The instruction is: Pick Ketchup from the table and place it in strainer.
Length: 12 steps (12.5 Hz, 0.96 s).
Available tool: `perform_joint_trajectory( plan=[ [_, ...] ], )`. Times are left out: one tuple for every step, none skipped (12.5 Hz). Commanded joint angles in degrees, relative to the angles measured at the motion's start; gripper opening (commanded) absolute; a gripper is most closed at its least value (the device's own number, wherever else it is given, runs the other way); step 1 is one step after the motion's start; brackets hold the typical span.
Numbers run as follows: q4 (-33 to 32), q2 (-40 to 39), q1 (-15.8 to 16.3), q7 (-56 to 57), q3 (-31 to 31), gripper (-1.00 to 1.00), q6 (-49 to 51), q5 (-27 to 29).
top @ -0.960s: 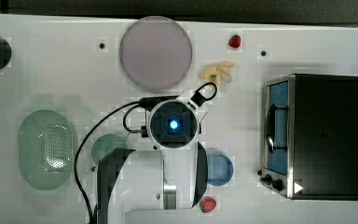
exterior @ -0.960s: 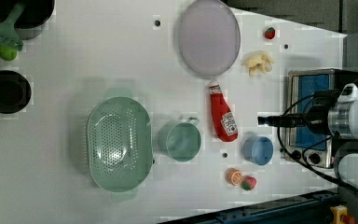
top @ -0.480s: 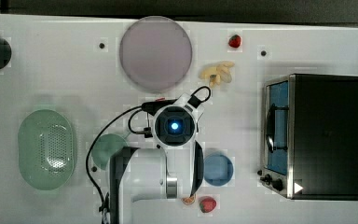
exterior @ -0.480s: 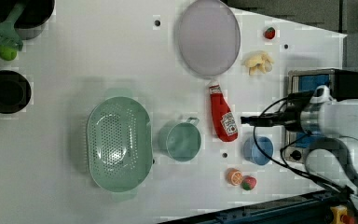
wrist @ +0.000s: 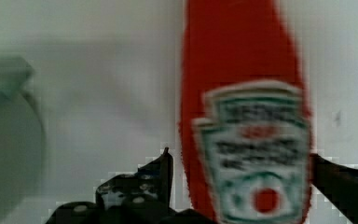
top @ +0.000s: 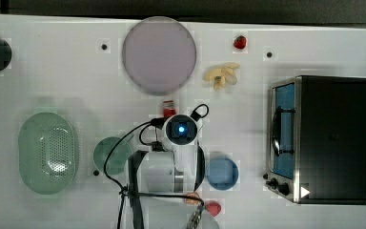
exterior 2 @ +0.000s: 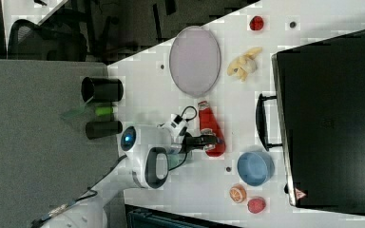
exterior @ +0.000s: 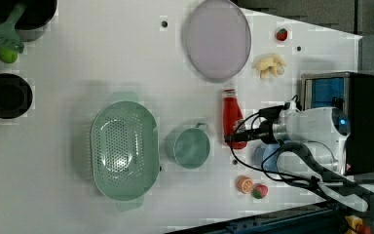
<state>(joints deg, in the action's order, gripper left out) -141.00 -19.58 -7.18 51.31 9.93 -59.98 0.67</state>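
The end effector (wrist: pixel 240 186) stands wide, its fingers (wrist: pixel 161 170) flanking the ketchup bottle (exterior: pixel 232 118) lying flat on the bench (exterior: pixel 102 58). This looks like the grasp step: next, close, lift, then carry past the green cup (exterior: pixel 191 147) to the strainer (exterior: pixel 123 150).

Lilac plate (top: pixel 159 55) – blue bowl (top: pixel 222 173) near the toaster oven (top: pixel 333 138).

Bare table is seen btwn ketchup (exterior: pixel 233 117) and strainer (exterior: pixel 124 150) above the cup (exterior: pixel 191 147) in left view. Direct line is blocked by cup. Ketchup is flanked by wide-spread gripper (wrist: pixel 240 186) fingers.
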Motion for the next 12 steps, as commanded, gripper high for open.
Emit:
perform_joint_trajectory(
  plan=[
    [0.90,0.74,0.05,2.26,-0.10,1.00,-4.63,-0.13],
    [0.77,0.11,0.05,2.28,-0.25,1.00,-5.28,-0.13],
    [0.55,-0.28,0.05,2.27,-0.33,0.93,-5.69,-0.13],
    [0.16,-0.37,0.06,2.27,-0.33,0.68,-5.76,-0.13],
    [0.11,-0.30,0.05,2.26,-0.39,0.44,-5.78,-0.13],
    [0.21,0.06,0.05,2.29,-0.30,0.29,-5.73,-0.13],
    [0.20,0.82,0.05,2.26,-0.12,0.29,-5.55,-0.13],
    [0.17,2.10,0.06,2.23,0.17,0.29,-4.98,-0.08],
    [0.21,4.04,0.07,1.95,0.37,0.29,-3.80,-0.01],
    [0.40,6.57,0.07,1.40,0.77,0.29,-2.44,0.09],
    [0.65,9.56,0.10,1.28,1.37,0.29,-0.56,0.09],
    [1.22,12.78,0.14,1.09,2.17,0.29,2.77,0.14]
  ],
)
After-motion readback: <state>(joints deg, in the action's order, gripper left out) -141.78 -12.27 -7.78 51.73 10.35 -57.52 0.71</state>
